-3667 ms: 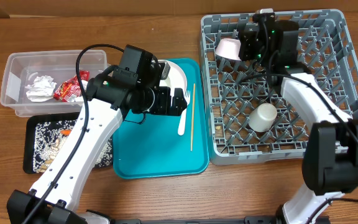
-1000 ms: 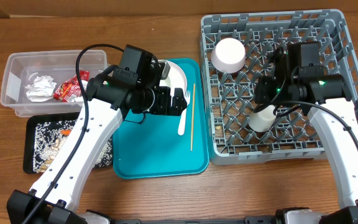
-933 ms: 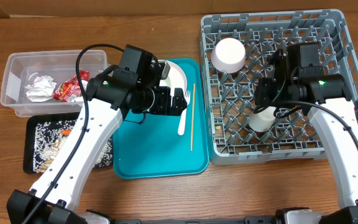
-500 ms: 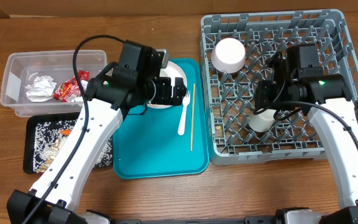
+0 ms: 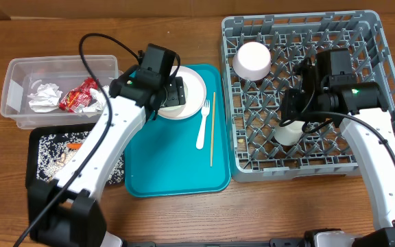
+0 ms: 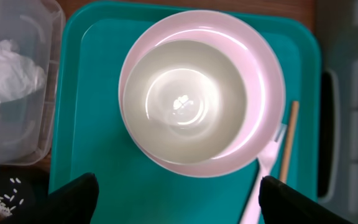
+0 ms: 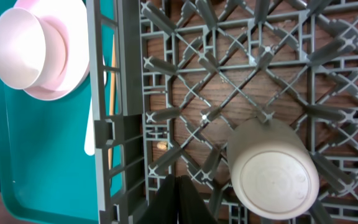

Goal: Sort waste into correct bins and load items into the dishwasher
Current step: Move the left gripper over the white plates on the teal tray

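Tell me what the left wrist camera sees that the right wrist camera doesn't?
Only the left wrist view shows the crumpled white napkin and the left arm's fingers, spread wide. Only the right wrist view shows the small cup among the pegs and the right arm's fingers, pressed together. Both show the bowl on the plate, the teal tray, fork, chopstick and some of the grey rack.

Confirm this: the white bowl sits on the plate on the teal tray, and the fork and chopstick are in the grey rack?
No. The overhead view shows the fork and chopstick lying on the teal tray beside the plate, not in the grey rack. The bowl does sit on the plate.
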